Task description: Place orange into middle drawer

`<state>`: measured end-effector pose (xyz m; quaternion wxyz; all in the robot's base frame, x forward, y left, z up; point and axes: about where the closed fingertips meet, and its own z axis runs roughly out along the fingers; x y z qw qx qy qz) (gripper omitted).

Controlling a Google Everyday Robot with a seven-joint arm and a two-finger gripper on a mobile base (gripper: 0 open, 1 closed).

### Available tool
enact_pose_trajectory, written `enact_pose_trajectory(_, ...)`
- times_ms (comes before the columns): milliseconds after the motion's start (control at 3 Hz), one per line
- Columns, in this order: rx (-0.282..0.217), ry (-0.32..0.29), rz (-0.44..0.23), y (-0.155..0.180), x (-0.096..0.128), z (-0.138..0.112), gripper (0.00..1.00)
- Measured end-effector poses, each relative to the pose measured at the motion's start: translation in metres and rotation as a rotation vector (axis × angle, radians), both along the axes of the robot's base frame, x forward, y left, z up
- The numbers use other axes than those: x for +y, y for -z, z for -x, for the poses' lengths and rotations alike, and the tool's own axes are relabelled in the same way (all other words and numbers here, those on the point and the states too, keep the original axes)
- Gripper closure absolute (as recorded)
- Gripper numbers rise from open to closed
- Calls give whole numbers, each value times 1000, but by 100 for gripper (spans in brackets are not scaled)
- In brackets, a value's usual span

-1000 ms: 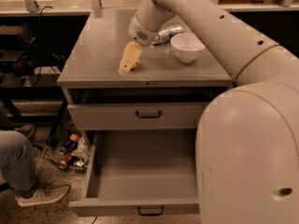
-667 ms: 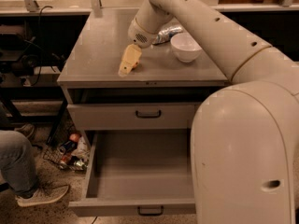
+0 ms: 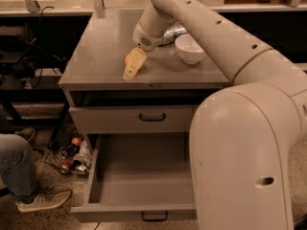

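The orange (image 3: 127, 59) lies on the cabinet top (image 3: 98, 47) near its front edge; only a small sliver of it shows past my gripper. My gripper (image 3: 134, 65) points down and toward the front, right against the orange and covering most of it. The middle drawer (image 3: 144, 174) is pulled out wide below, its flat grey inside bare, its dark handle (image 3: 154, 217) at the front. The gripper is well above the drawer and behind its opening.
A white bowl (image 3: 190, 48) and a crushed silver can (image 3: 172, 32) sit on the top to the right of the gripper. The upper drawer front (image 3: 115, 120) is closed. A person's leg and shoe (image 3: 29, 186) and floor clutter (image 3: 72, 157) are at the left. My arm's bulk (image 3: 244, 152) fills the right.
The gripper has dipped slightly lower over the orange. The big arm link at the right has shifted left, covering more of the drawer's right side.
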<state>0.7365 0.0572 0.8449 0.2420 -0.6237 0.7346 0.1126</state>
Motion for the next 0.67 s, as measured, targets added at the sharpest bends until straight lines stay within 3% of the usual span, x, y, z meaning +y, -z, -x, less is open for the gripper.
enact_pose_trajectory(333, 1, 10, 12, 2, -5, -2, 0)
enact_pose_trajectory(667, -9, 21, 28, 4, -11, -2, 26)
